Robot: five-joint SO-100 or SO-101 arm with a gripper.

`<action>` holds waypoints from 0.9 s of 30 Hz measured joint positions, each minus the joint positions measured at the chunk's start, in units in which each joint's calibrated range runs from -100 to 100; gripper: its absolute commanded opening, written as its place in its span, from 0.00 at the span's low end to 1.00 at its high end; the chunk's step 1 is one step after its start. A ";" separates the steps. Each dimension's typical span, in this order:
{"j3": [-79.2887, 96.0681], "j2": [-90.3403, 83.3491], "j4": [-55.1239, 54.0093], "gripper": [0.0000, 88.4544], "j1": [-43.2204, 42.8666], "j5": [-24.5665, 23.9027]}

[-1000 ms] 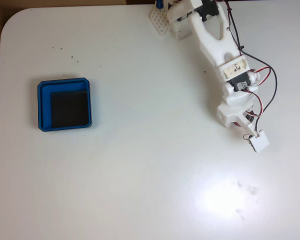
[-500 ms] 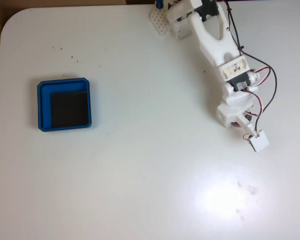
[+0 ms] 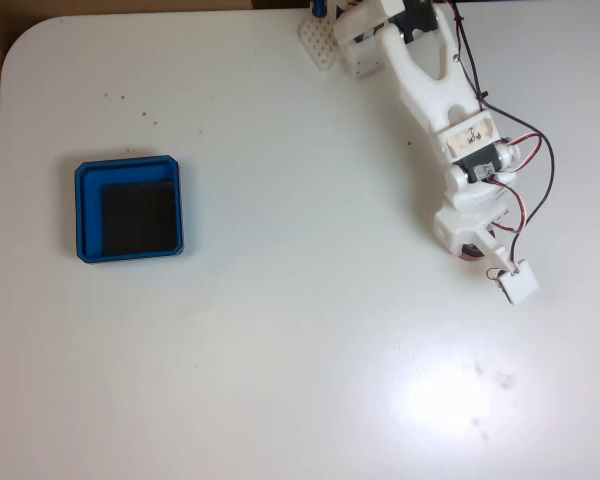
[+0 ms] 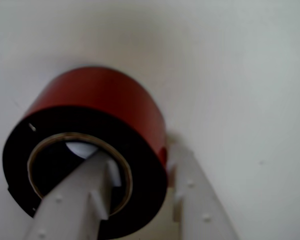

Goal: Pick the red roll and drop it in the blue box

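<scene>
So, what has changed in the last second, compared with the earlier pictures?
The gripper has closed on the roll's wall. In the fixed view the arm stays over the red roll, of which slightly more red shows now. In the wrist view one gripper finger is inside the roll's core, the other outside its wall. The blue box has not moved.

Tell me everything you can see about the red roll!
The red roll is a round roll of tape with a glossy red outer band, a dark face and a pale ring round its hollow core. In the wrist view it sits on the white table, close up. One white finger of the gripper pokes into its core; the other finger lies outside against its wall, so the wall sits between them. In the fixed view only a red sliver peeks from under the arm.
</scene>
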 measured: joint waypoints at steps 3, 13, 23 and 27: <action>0.00 0.00 0.00 0.00 0.00 0.00; 0.00 -4.15 0.00 0.00 0.10 0.00; 0.00 -14.65 0.00 0.00 2.67 0.00; 0.00 -20.75 0.00 0.00 9.40 0.00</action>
